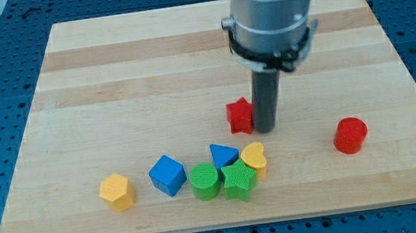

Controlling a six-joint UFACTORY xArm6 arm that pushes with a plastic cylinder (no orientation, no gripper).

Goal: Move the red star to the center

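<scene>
Landmark: red star (239,116), on the wooden board (107,73), slightly right of and below the board's middle.
My tip (264,129): touching or just beside the star's right side, the rod upright. No jaws to open; it grasps nothing and can only push.
Step in hand: judged a push in progress, contact on the star's right face.
Next move: star looks close to centre; likely 1 short nudge toward the view's left and slightly up, then stop.
Others, relative to star: red cylinder (349,135) well apart to its lower right; blue triangle (223,154) and yellow heart (253,157) just below it; green star (239,181), green cylinder (205,181), blue cube (167,175), yellow hexagon (115,191) lower left.
Writing: none readable.
</scene>
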